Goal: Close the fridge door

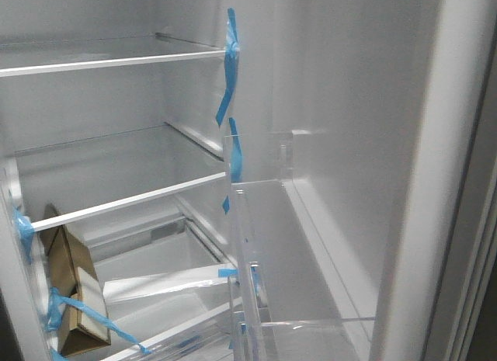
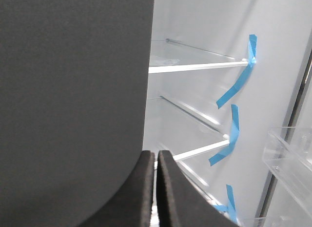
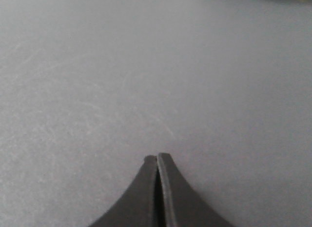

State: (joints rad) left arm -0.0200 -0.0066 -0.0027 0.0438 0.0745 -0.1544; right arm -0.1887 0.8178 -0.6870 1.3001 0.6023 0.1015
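Fridge door (image 1: 349, 167) open, clear door bin (image 1: 303, 260) looks empty; brown box (image 1: 74, 295) on fridge's lower shelf. Both end effectors (image 2: 156, 161) (image 3: 157, 161) closed, empty; right tips against grey surface (image 3: 146, 66).

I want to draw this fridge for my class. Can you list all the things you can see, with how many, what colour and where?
fridge door: one, white inner lining, open at the right of the front view
door bins: at least two, clear plastic, on the door's lining
shelves: at least three, clear with white front edges, inside the fridge
blue tape strips: several, on shelf ends and bins
cardboard box: one, brown, taped, lower left inside the fridge
left gripper: black, shut, empty
right gripper: black, shut, facing a plain grey surface
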